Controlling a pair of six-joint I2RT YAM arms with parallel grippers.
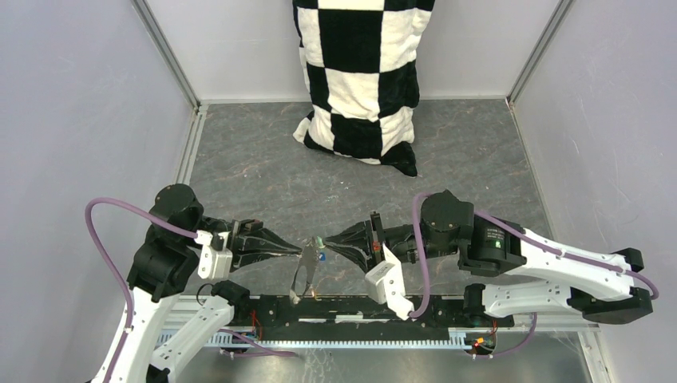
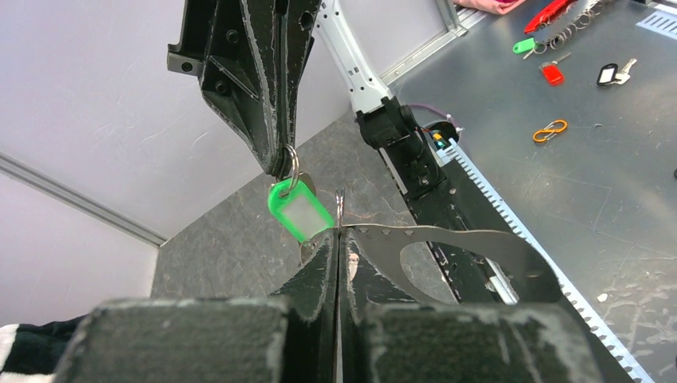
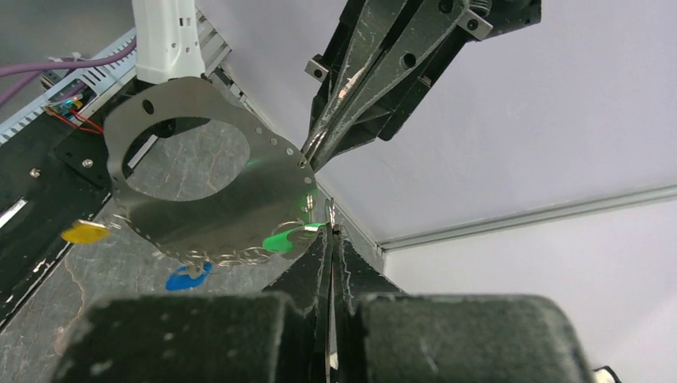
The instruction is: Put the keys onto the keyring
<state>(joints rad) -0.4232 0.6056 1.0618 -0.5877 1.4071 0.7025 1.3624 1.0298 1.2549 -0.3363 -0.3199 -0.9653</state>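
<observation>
The grey table point(image 1: 263, 171) lies under everything, and the black-and-white checkered cloth point(image 1: 359, 80) stands at its far wall, well beyond the keyring. The two arms reach toward each other from either side and meet at the keyring point(image 3: 271, 191), which is held up in the air above the near edge of the table.

The keyring is a flat grey loop with a big oval opening and a row of small holes along its rim. It hangs tilted down toward the arm bases.

The left claw point(image 3: 307, 159) is pressed together on the keyring's upper rim, pinching it at one of the small holes. The right claw point(image 2: 279, 166) comes at the keyring from the other side, its fingers pressed together on the thin silver ring of the green key point(image 2: 299, 209). That key dangles just beside the spot where the left claw grips. Whether its ring already passes through the keyring cannot be told.

The blue key point(image 3: 188, 278) and the yellow key point(image 3: 84, 232) hang below the keyring's lower rim, where small silver rings line the edge.
</observation>
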